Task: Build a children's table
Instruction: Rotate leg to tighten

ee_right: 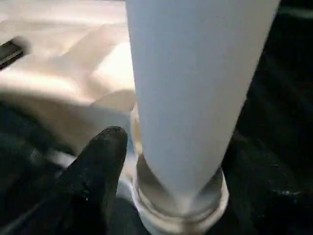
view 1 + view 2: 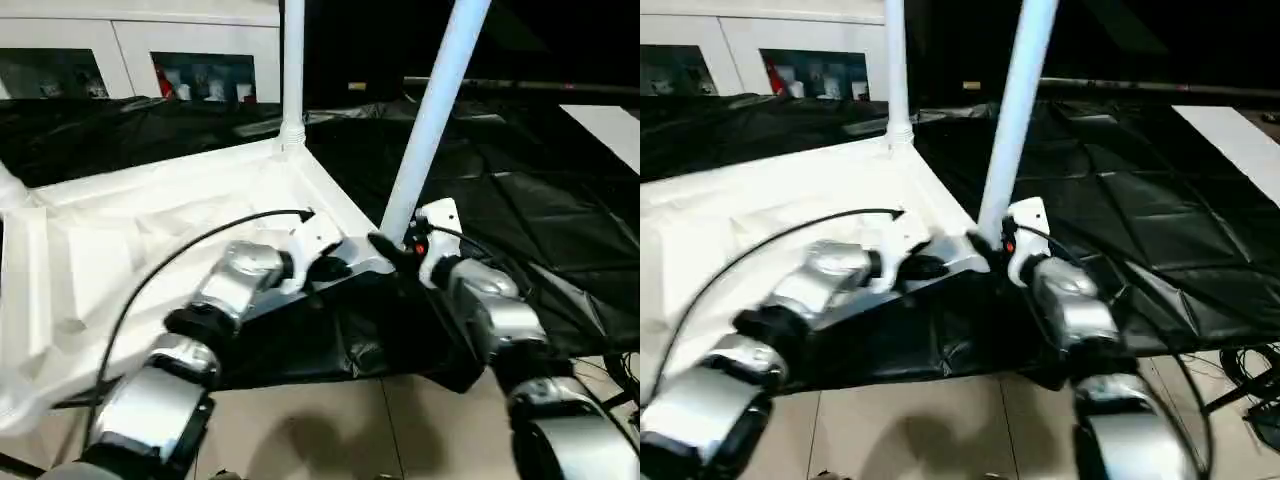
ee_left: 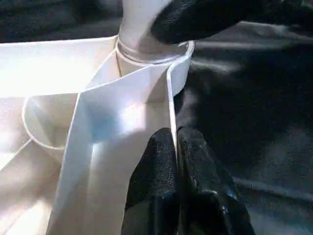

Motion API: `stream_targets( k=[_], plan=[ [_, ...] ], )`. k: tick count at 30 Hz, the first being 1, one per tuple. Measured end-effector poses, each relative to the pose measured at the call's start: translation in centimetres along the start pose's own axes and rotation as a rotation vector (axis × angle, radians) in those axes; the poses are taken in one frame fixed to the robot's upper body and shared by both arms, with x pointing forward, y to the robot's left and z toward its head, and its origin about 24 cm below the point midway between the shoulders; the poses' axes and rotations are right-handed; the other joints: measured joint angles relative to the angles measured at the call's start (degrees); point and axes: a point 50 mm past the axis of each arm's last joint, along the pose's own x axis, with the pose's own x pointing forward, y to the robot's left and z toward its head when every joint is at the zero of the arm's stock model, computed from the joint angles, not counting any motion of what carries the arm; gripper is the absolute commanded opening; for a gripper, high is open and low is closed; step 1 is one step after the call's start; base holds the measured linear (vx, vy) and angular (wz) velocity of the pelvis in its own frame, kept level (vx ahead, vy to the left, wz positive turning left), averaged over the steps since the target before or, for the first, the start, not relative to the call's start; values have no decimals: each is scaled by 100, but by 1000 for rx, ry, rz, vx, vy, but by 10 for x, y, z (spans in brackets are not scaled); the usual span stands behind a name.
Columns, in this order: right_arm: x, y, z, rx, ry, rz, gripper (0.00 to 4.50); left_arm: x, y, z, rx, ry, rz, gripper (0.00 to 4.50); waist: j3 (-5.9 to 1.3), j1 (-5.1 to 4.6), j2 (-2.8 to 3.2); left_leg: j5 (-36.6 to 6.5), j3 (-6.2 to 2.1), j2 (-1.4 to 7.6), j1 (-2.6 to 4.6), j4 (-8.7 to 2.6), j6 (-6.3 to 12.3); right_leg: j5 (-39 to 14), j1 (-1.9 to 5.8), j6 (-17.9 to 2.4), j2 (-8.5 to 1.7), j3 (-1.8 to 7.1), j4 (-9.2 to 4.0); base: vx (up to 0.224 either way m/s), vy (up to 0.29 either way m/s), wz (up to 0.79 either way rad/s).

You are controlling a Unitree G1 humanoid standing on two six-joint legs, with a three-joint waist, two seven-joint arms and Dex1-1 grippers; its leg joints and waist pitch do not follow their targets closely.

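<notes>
The children's table lies upside down on black cloth, its white ribbed tabletop (image 2: 150,230) facing up. One white leg (image 2: 292,70) stands upright in the far corner socket. A second leg (image 2: 435,110) rises, tilted, from the near corner socket (image 3: 151,54). My left gripper (image 3: 175,134) is shut on the tabletop's thin rim wall just beside that corner. My right gripper (image 2: 395,248) stands open around the base of the near leg (image 1: 195,88); one black finger (image 1: 98,166) sits close beside the leg's collar, and the other finger is hidden.
A white cabinet (image 2: 200,60) with glass doors stands at the back left. Black cloth (image 2: 520,200) covers the work table to the right, with a white panel (image 2: 610,130) beyond. Tiled floor (image 2: 320,430) lies in front, and cables (image 2: 625,365) lie at the right edge.
</notes>
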Motion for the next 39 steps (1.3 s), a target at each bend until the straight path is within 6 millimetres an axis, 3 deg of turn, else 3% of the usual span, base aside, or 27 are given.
stream_targets(
  k=[3,10,11,13,16,25,29,36,39],
  plan=[
    [-11,3,-4,-30,33,118,305,-13,-2,-5,0,-2,-89,0,1,28,1,3,3,0,-2,2,6,-17,-2,-10,0,1,1,0,0,0],
    [-14,15,-1,-46,45,277,305,-24,-11,-10,-4,9,-222,0,4,146,-3,0,10,2,-7,5,2,-23,-2,-19,-2,2,0,0,0,0],
    [-15,15,-2,-46,52,286,278,-25,-12,-11,-5,9,-231,0,4,153,-3,0,10,2,-6,7,1,-22,-2,-19,-2,2,2,0,0,0],
    [-16,17,-3,-45,60,305,278,-26,-12,-11,-10,12,-238,0,5,152,-4,0,9,2,-5,10,1,-22,-2,-19,-2,2,5,0,0,0],
    [-18,18,-4,-45,75,327,242,-26,-13,-11,-17,13,-244,0,5,149,-6,-1,9,2,-5,11,0,-22,-2,-19,-2,2,6,0,0,0],
    [-20,18,-3,-66,83,319,204,-26,-13,-10,-21,9,-242,0,6,152,-6,0,9,2,-7,13,1,-23,-1,-18,-2,3,4,0,0,0],
    [-9,11,-4,-29,63,158,201,-15,-9,-7,-16,9,-142,0,5,94,-11,-1,7,2,0,37,0,-14,6,-22,-2,7,14,0,0,0],
    [13,-2,-5,118,-3,-283,196,23,-5,10,-37,12,72,0,4,56,-21,0,6,-1,1,37,-1,-5,7,-19,-2,12,8,0,0,0],
    [16,-2,-5,140,-14,-347,196,29,-5,13,-30,13,96,0,3,59,-21,0,6,-1,1,36,-1,0,8,-14,-2,12,8,0,0,0]
  ],
)
